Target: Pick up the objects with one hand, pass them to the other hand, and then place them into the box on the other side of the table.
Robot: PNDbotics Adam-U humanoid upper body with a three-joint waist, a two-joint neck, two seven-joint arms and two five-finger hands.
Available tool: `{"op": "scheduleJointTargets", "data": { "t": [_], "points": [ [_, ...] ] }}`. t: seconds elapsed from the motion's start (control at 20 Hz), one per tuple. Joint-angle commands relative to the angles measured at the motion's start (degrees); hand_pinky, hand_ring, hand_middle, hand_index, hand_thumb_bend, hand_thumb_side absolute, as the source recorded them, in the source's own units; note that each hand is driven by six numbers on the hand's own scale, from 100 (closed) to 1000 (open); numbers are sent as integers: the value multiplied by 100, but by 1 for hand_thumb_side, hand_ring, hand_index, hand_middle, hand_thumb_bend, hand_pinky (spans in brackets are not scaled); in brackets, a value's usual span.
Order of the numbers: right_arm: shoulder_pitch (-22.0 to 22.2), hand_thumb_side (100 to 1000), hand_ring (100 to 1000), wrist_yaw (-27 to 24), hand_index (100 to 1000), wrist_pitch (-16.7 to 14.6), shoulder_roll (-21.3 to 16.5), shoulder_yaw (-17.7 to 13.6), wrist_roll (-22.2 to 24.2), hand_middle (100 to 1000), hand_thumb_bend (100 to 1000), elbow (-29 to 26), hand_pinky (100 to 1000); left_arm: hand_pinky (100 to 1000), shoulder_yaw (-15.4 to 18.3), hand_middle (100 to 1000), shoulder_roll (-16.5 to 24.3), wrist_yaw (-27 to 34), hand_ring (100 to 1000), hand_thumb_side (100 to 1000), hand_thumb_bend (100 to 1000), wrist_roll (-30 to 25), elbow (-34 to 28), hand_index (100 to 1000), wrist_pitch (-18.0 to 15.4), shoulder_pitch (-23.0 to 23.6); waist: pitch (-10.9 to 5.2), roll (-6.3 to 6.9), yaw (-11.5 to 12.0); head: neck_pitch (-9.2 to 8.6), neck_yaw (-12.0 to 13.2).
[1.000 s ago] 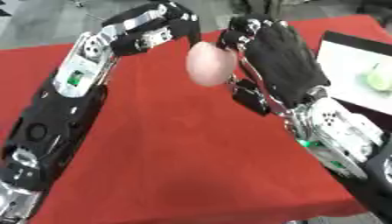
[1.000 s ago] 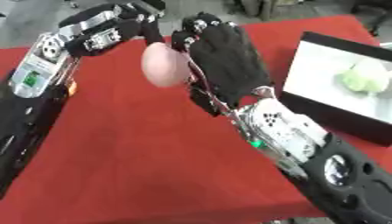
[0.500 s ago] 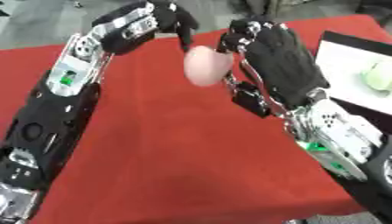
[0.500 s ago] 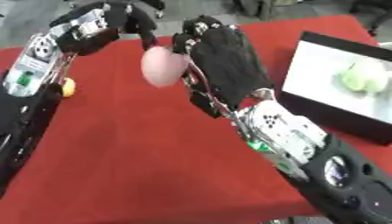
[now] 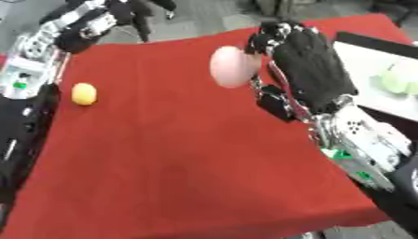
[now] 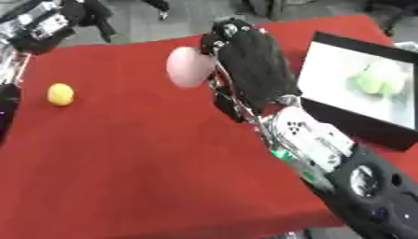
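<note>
Now that the left hand [image 5: 86, 25] has let go and drawn back open, the right hand [image 5: 306, 70] alone grips the pink ball [image 5: 229, 66]; handover done, box [image 6: 359, 91] next.

Both views look down from the robot's head, close over the red table [image 5: 179, 158], facing its far edge and the grey floor beyond. The right eye sits slightly to the side, showing more of the box [image 6: 359, 93] at right. Both share the tabletop's middle and both arms.
</note>
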Motion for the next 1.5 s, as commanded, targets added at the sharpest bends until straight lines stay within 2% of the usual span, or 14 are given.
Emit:
{"op": "scheduleJointTargets", "data": {
  "t": [0.05,0.2,0.25,0.3,0.4,0.5,0.55,0.6,0.75,0.9,1.05,1.25,1.4,1.5],
  "points": [
    [234,100,619,68,291,766,-596,-476,112,456,100,-89,100,739,465,520,732,392,538,704,100,-976,-172,749,-1002,286,-142,10,45,-15,-349],
    [641,100,610,186,309,1742,-1029,-1027,411,453,100,-66,100,740,892,519,935,769,537,701,100,-848,-559,748,-771,869,-146,38,137,-15,-635],
    [730,100,607,217,321,1909,-1142,-1253,514,452,100,52,100,740,1028,519,948,849,537,702,100,-795,-696,749,-669,1046,-150,43,164,-15,-703],
    [773,100,605,228,327,1991,-1224,-1459,591,452,100,220,100,741,1142,518,944,900,537,703,100,-749,-833,749,-565,1193,-152,47,187,-15,-754],
    [796,141,613,167,457,2051,-1372,-1870,701,470,100,749,100,742,1341,518,896,947,537,712,100,-669,-1080,748,-374,1473,-151,51,238,-15,-881],
    [743,186,624,17,560,2065,-1483,-2143,754,490,109,1380,100,743,1485,517,819,938,536,721,100,-638,-1301,749,-197,1706,-139,57,300,-15,-994],
    [711,255,634,-81,649,2067,-1516,-2216,758,508,215,1654,100,743,1540,516,771,926,536,729,100,-636,-1389,749,-117,1791,-129,62,334,-15,-1046],
    [688,275,640,-178,676,2068,-1552,-2266,755,519,263,1932,100,744,1591,516,718,913,536,731,100,-639,-1465,749,-41,1863,-116,69,370,-15,-1093],
    [631,404,686,-420,819,2069,-1583,-2283,775,601,489,2606,100,745,1704,516,600,883,535,739,100,-649,-1625,749,152,1989,-85,85,459,-15,-1195],
    [616,484,718,-607,868,2070,-1555,-2214,862,658,617,3009,100,745,1755,515,556,859,535,744,100,-654,-1701,750,257,2045,-67,92,499,-15,-1181],
    [652,538,726,-641,906,2070,-1511,-2180,873,676,655,3080,161,746,1789,515,555,809,535,749,100,-670,-1699,750,286,2100,-67,80,495,-15,-1121],
    [719,539,729,-403,934,2070,-1418,-2117,777,682,684,2798,142,745,1840,516,592,716,536,741,100,-665,-1641,750,252,2134,-79,63,487,-15,-1009],
    [786,495,736,0,936,2070,-1290,-1956,754,686,654,2140,155,744,1881,517,696,558,537,732,100,-599,-1495,751,102,2123,-78,64,475,-15,-838],
    [825,442,742,418,927,2070,-1175,-1785,797,692,607,1515,197,742,1887,518,799,415,538,709,100,-545,-1326,751,-74,2083,-74,65,466,-15,-654]
  ]
}}
